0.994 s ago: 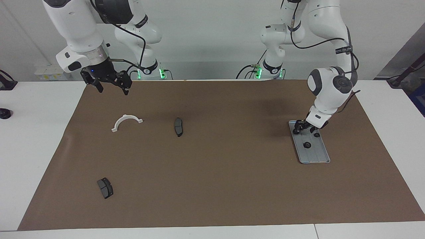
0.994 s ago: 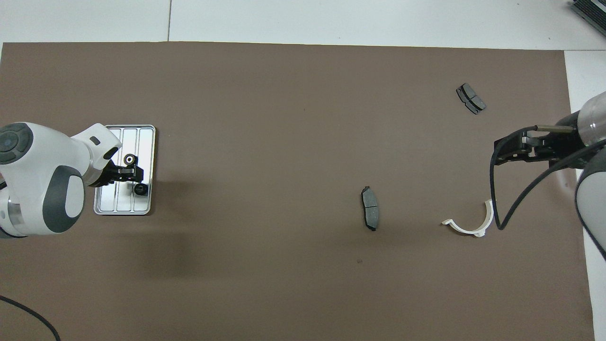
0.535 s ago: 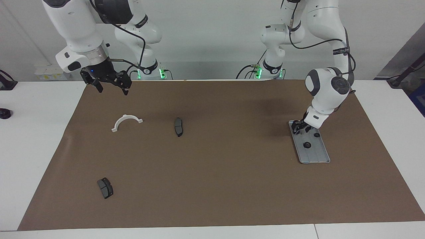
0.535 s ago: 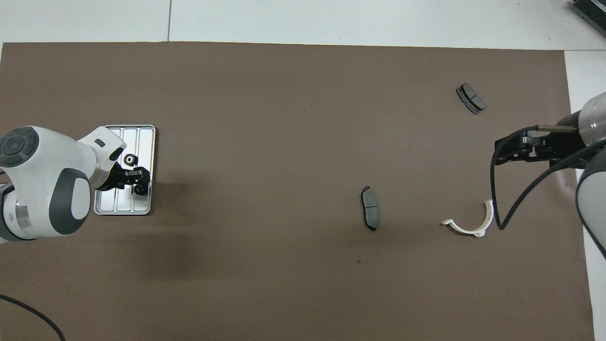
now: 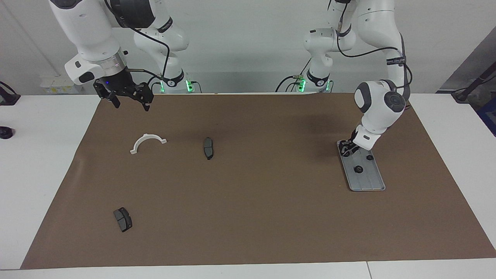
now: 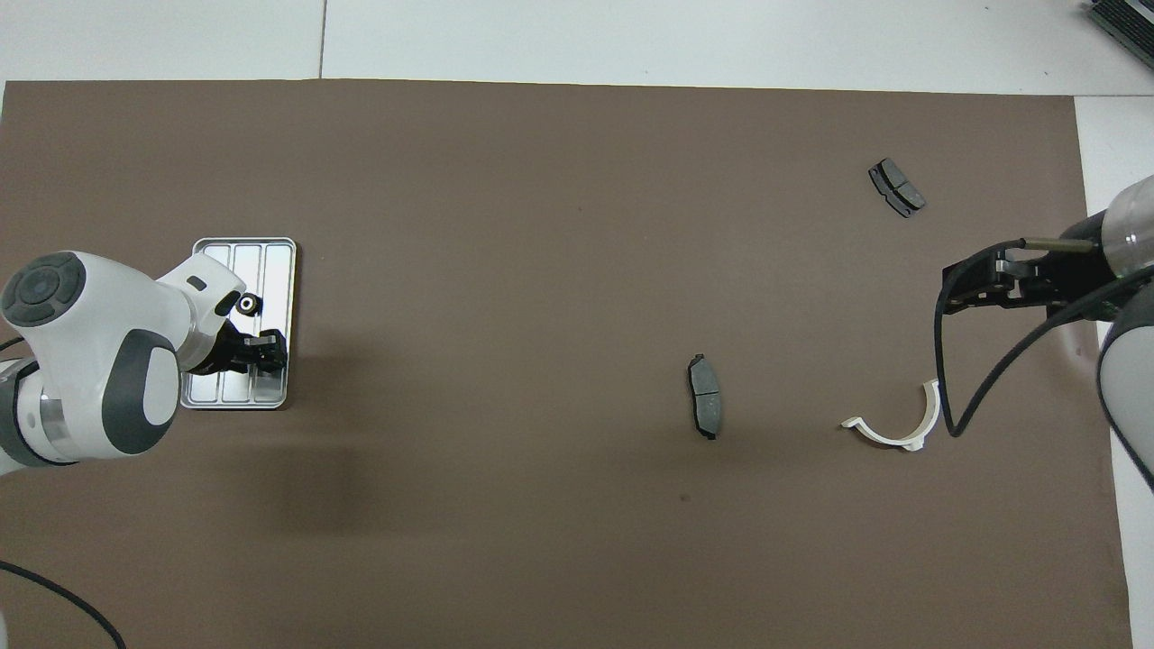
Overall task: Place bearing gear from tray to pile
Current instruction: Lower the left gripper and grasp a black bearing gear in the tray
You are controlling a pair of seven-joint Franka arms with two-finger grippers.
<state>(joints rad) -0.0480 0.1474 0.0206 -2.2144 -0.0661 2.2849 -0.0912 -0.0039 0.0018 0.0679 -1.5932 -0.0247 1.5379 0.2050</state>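
The silver tray point(image 5: 368, 180) lies at the left arm's end of the brown mat. Three small dark bearing gears rest in it: one point(image 5: 358, 169) mid-tray and two point(image 5: 369, 157) nearer the robots. In the overhead view, one gear point(image 6: 245, 305) shows on the tray point(image 6: 266, 261). My left gripper point(image 5: 346, 150) is low over the tray's nearer end, at the edge toward the right arm. From overhead, it point(image 6: 267, 352) covers that corner. The pile's parts are the white half-ring bracket point(image 5: 147, 142) and two brake pads point(image 5: 208, 147) point(image 5: 123, 219). My right gripper point(image 5: 131, 104) waits, open and empty, above the mat's edge.
The brown mat point(image 5: 252, 217) covers most of the white table. In the overhead view the bracket point(image 6: 902, 424) and the pads point(image 6: 705, 407) point(image 6: 897, 187) lie spread apart toward the right arm's end. The right arm's black cable hangs over the bracket.
My left gripper has shifted along the tray toward the robots and toward the tray's edge. From overhead it now covers the gear that showed beside it. The right arm has not moved.
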